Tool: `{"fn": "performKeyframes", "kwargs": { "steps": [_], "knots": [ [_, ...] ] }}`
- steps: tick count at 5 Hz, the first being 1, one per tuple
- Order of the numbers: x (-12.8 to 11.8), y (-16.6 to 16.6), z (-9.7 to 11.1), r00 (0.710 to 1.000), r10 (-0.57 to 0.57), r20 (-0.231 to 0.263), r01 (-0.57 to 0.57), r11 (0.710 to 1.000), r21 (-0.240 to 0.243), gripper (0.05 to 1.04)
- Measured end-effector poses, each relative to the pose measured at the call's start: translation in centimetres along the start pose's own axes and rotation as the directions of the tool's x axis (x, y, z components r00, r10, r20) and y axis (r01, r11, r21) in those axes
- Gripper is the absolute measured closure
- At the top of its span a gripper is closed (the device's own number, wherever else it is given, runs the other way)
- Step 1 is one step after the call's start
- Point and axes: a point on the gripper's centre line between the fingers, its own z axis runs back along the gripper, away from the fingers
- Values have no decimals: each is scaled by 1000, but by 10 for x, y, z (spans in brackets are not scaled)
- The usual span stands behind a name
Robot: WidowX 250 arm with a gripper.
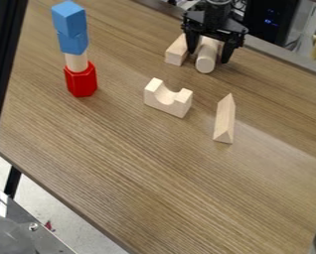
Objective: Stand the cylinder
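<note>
At the top of the camera view the gripper (209, 55) hangs low over the table, open, with one finger on each side of the wooden cylinder. The pale cylinder (206, 58) lies on its side, its round end facing the camera, and its far part is beneath the gripper. Some space shows between the cylinder and the right finger.
A rectangular wooden block (177, 50) lies just left of the gripper. Nearer the camera are a notched block (168, 99) and a triangular prism (224, 120). At upper left stands a tower with a red base (81, 81) and blue blocks (71, 27) on top.
</note>
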Motion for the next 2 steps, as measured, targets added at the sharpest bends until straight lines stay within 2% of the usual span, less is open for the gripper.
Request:
{"fn": "performKeyframes", "kwargs": {
  "steps": [1,2],
  "knots": [
    [1,-2,0,1000,5,5,-5,1000,-19,115],
    [-3,-3,-5,1000,26,2,-26,999,-40,388]
  ]
}}
